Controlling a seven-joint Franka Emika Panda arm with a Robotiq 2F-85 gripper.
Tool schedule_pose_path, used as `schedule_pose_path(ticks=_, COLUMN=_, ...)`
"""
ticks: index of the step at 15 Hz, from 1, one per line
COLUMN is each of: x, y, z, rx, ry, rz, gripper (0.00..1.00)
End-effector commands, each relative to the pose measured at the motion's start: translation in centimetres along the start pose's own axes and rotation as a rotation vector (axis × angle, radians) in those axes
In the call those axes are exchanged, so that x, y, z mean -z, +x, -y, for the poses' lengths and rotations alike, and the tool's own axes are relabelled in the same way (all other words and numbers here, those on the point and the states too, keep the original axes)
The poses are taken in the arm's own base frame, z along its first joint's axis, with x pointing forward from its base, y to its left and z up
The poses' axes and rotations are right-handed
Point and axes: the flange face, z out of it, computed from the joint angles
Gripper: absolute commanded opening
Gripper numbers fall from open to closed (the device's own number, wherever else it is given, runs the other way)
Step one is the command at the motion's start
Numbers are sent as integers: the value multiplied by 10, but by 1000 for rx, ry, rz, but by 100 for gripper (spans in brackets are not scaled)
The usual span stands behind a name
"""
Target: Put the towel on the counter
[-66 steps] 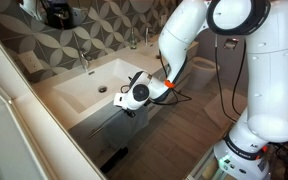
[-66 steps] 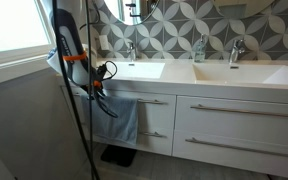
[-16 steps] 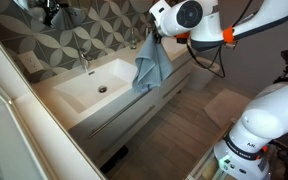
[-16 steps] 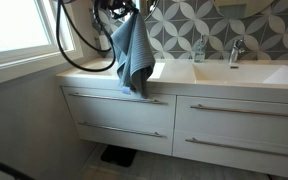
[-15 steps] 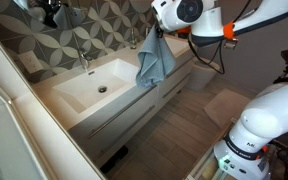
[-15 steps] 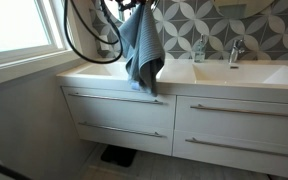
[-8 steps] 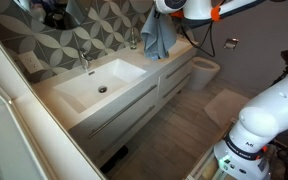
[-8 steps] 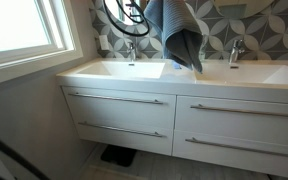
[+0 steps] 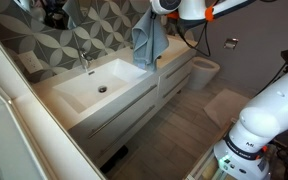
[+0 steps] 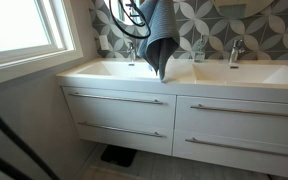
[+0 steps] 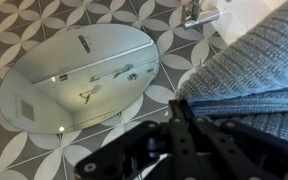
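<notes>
The grey-blue towel [image 9: 149, 38] hangs limp from my gripper [image 9: 160, 8], high above the white counter [image 9: 134, 92]. In an exterior view the towel [image 10: 159, 38] dangles over the strip of counter [image 10: 179, 80] between the two basins, its lower tip just above the surface. The gripper itself is cut off at the top edge of that view. In the wrist view my gripper [image 11: 179, 118] has its fingers shut together on the towel's [image 11: 249, 70] knitted cloth, with the patterned wall tiles behind.
Two sunken basins [image 10: 124, 70] with chrome faucets [image 10: 132, 50] sit in the counter. A soap bottle [image 10: 199, 48] stands between the basins. An oval mirror [image 11: 79, 75] hangs on the tiled wall. A toilet [image 9: 202, 72] and a pale floor mat [image 9: 224, 102] lie beyond the vanity. Robot cables [image 10: 132, 15] hang near the towel.
My gripper rose with the towel from the vanity's front and carried it over the counter; in the last half second the towel swung back a little toward the window-side basin.
</notes>
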Motion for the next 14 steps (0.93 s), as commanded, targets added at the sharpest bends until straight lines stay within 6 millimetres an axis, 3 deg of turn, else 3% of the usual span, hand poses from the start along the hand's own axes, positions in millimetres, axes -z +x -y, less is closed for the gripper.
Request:
schedule_pose_path(ticks=1, x=-16, y=2, z=11, rx=22, ry=5, rz=4, gripper=1)
schedule_pose_path(ticks=14, x=-100, y=0, z=105, rx=-75, ry=115, rz=23, gripper=1)
